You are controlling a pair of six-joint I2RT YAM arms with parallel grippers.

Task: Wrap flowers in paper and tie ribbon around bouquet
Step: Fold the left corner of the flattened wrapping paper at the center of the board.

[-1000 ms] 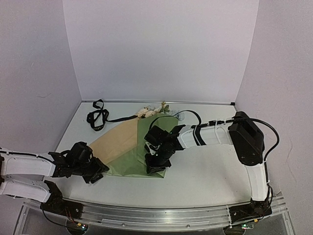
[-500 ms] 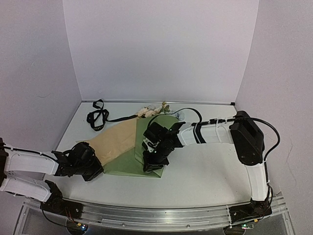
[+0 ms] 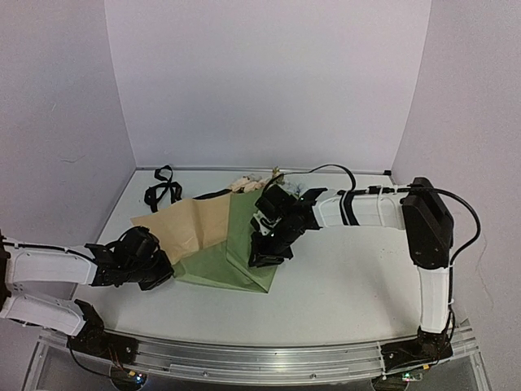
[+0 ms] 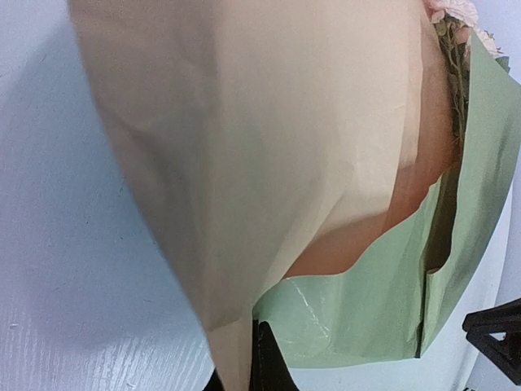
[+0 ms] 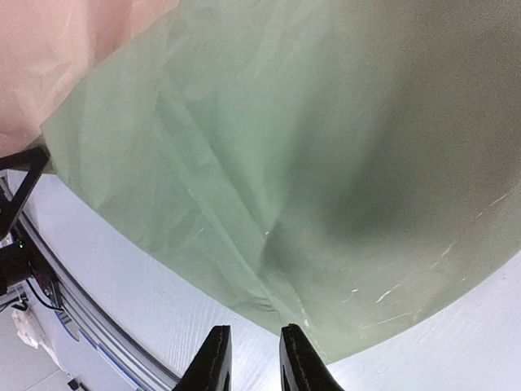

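White tabletop [image 3: 342,285] is seen under the paper [image 3: 195,224], beneath which the flowers [image 3: 248,184] are mostly hidden, only blooms showing at its far edge. The left gripper [image 3: 160,271] is clenched on the raised tan flap. The right gripper [image 5: 254,357] is narrowly parted over the olive fold, nothing being held.

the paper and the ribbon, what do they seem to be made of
The paper: looks like thin, mostly matte wrapping paper, olive-green on one face, tan on the other; it creases sharply and holds folds. The ribbon: probably soft black fabric; it lies limp in loops.
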